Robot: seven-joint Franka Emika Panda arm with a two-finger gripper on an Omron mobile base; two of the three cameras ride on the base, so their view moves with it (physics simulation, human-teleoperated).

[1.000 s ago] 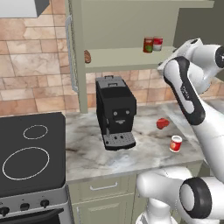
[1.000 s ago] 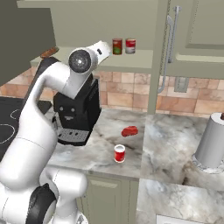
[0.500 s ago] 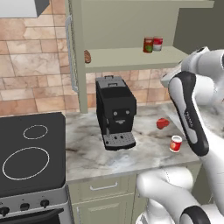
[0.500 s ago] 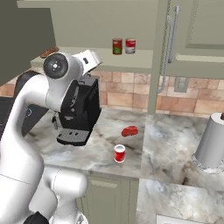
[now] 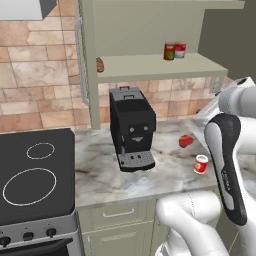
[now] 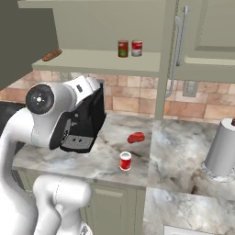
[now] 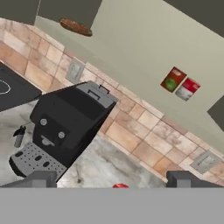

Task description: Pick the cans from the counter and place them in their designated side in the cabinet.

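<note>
Two cans stand side by side on the cabinet shelf: a dark can with a red-and-green label and a red can with a white band. Another red-and-white can stands upright near the front edge of the marbled counter. My gripper is open with nothing between its fingertips. It hangs back over the counter, well short of the shelf, looking toward the wall.
A black coffee machine stands on the counter under the shelf. A small red lumpy object lies behind the counter can. The black stovetop is at left, a paper towel roll at right.
The arm has pulled back from the cabinet shelf toward the base, and its elbow has dropped. The two cans on the shelf and the can on the counter have not moved.
</note>
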